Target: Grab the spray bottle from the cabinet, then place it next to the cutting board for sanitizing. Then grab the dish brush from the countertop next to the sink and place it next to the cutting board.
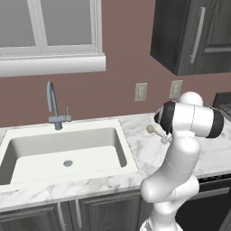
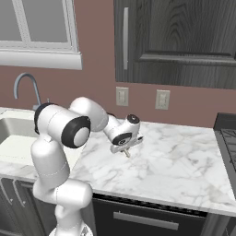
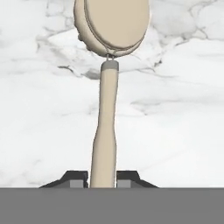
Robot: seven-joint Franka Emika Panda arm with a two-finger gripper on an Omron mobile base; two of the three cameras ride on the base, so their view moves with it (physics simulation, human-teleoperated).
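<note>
Brush handle runs straight away from my tool, round disc head farthest out. I clamp the pale wooden dish brush over the veined marble surface.

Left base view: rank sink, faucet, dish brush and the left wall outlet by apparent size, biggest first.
1. sink, by far the widest.
2. faucet.
3. left wall outlet.
4. dish brush, partly hidden by the arm, so its full size is unsure; what shows looks close to the outlet.
</note>
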